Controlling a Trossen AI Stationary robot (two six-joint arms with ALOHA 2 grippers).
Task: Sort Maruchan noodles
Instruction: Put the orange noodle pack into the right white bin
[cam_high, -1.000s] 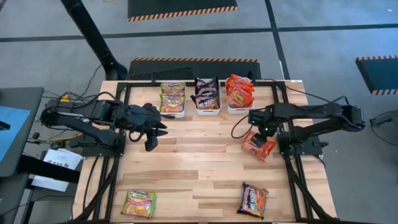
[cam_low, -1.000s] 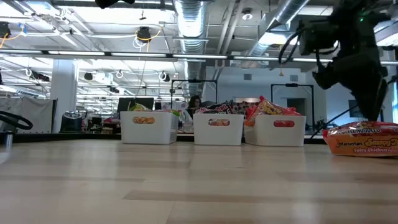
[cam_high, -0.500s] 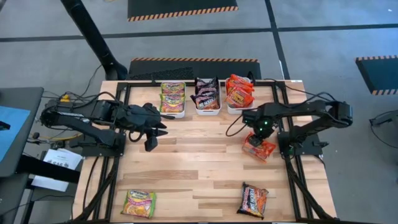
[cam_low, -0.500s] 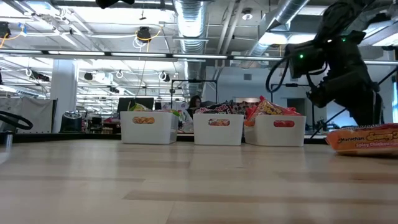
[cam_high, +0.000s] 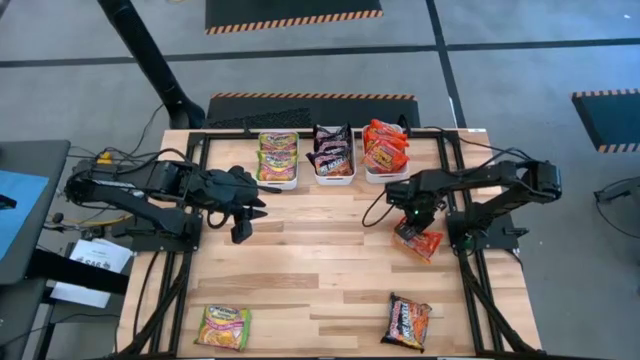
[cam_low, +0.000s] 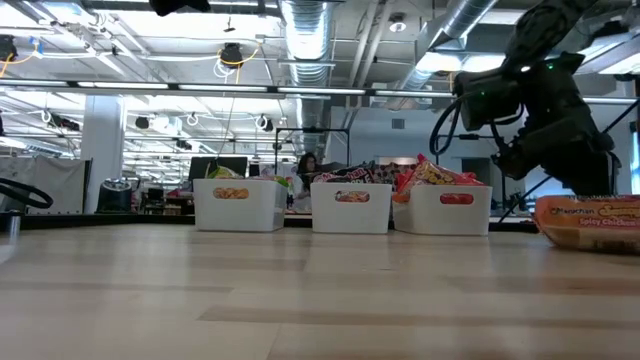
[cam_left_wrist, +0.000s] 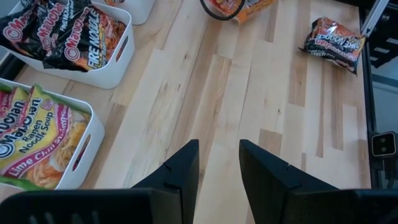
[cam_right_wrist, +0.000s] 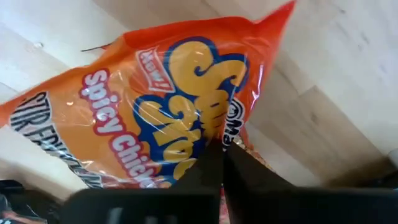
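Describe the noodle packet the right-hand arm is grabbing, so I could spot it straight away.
Start at the three white bins along the table's far edge, then drop toward the right side. There the right gripper has shut on an orange packet marked Spicy Chicken. It is the only loose packet under an arm; the dark packet and green-yellow packet lie alone at the near edge.
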